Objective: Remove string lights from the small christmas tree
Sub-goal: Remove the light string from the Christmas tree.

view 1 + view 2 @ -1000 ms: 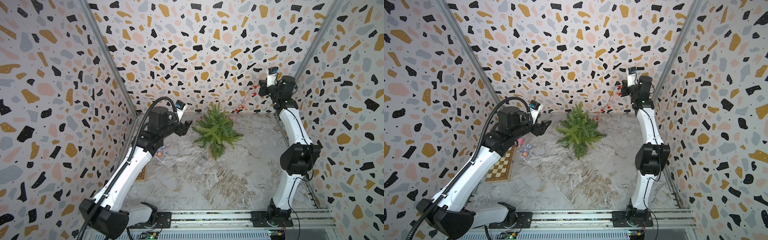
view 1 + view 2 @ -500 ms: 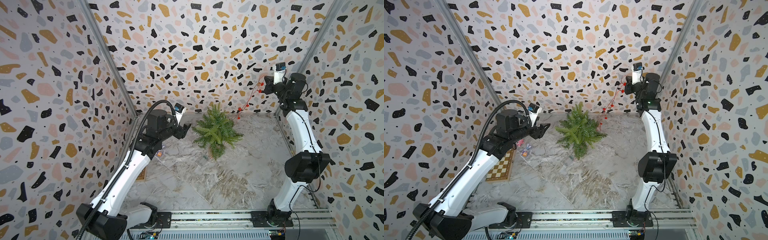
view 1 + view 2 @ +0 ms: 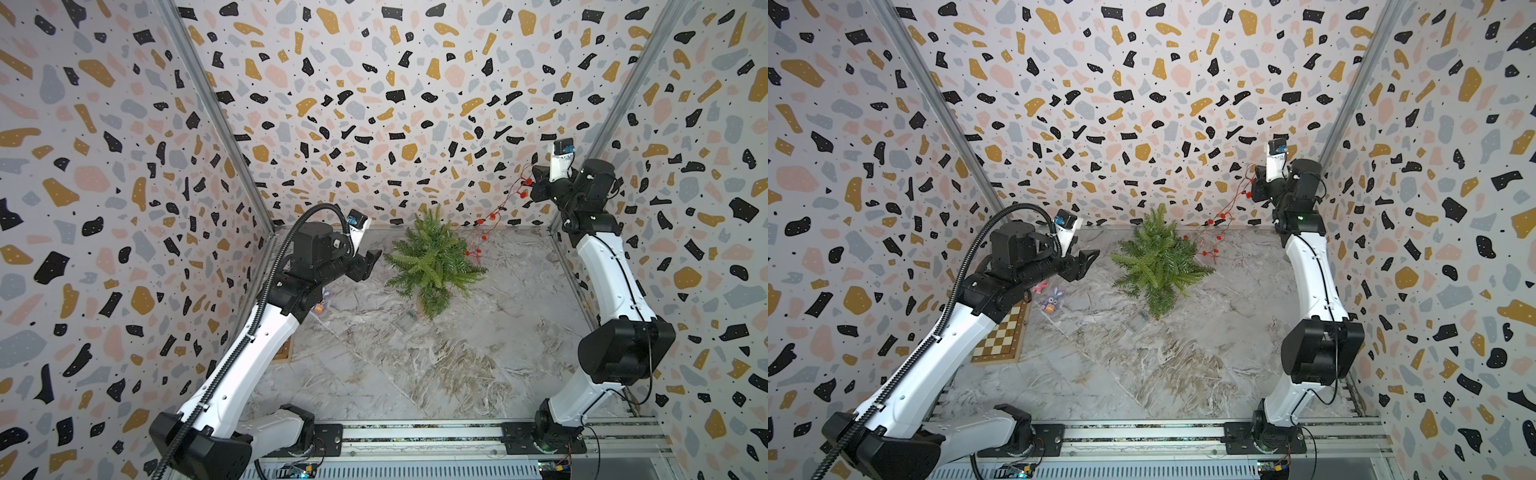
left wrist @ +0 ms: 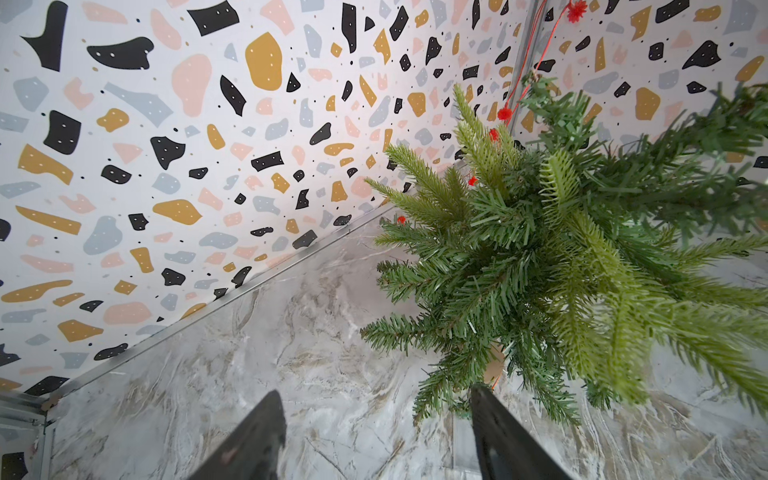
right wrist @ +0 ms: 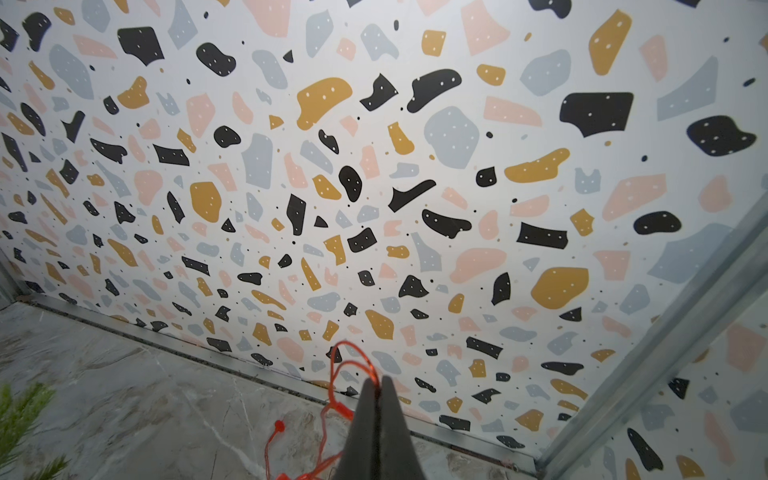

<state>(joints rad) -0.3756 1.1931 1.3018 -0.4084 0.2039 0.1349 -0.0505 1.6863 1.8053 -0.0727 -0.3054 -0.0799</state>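
String lights [image 3: 492,216] ran from the small christmas tree [image 3: 432,262] at the tabletop's [image 3: 415,353] back up to the right gripper [image 3: 537,183], clenched on their wire, while the left gripper [image 3: 371,262] hung parted beside the tree.

A robotics lab cell. Terrazzo-print walls [image 3: 374,83] enclose a marble-look bench [image 3: 415,357]. Two robot arms [image 3: 257,353] stand on a metal rail [image 3: 419,432].

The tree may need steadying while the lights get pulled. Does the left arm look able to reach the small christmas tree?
Probably yes: the left gripper hangs open beside the small christmas tree, nothing between them. The string lights run off its far side to the shut right gripper, clear of that path.
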